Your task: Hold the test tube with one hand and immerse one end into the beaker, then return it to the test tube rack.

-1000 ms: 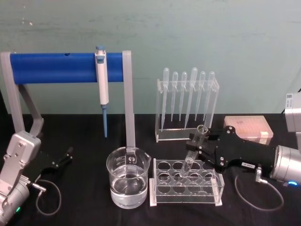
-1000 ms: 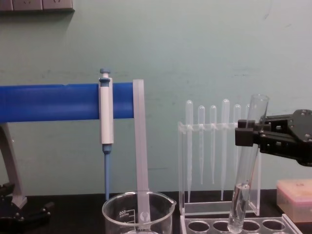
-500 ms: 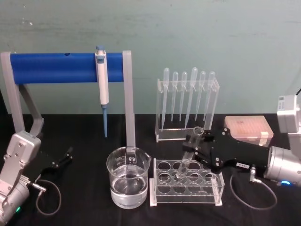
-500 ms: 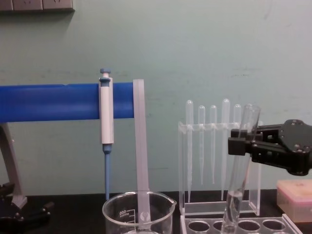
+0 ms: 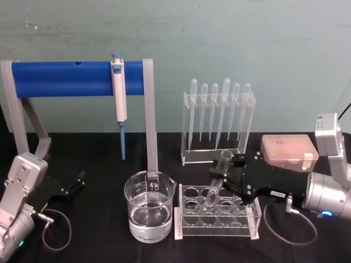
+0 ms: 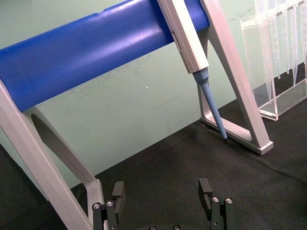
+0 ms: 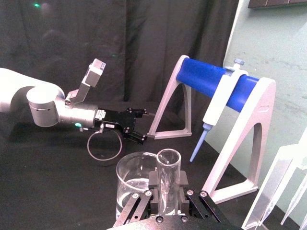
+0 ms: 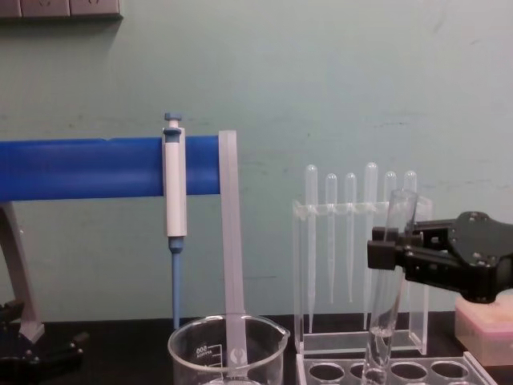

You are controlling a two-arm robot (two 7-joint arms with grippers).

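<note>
The clear test tube (image 5: 217, 179) leans with its rim toward the right, and my right gripper (image 5: 220, 174) is shut on its upper part. Its rounded bottom dips into a hole of the clear tube rack (image 5: 241, 229). From the chest, the test tube (image 8: 387, 281) slants down to the rack top, with the right gripper (image 8: 386, 255) around it. The right wrist view looks down on the tube's open rim (image 7: 169, 158) between the fingers. The beaker (image 5: 149, 207), holding clear liquid, stands left of the rack. My left gripper (image 6: 162, 191) rests open on the table at far left.
A grey stand with a blue bar (image 5: 77, 78) carries a blue-and-white pipettor (image 5: 119, 98) behind the beaker. A clear holder of plastic pipettes (image 5: 218, 118) stands behind the rack. A pink tip box (image 5: 289, 149) sits at the back right.
My right gripper has sunk and shifted left with the test tube. The tube's bottom has gone lower into the rack. The left arm has stayed still.
</note>
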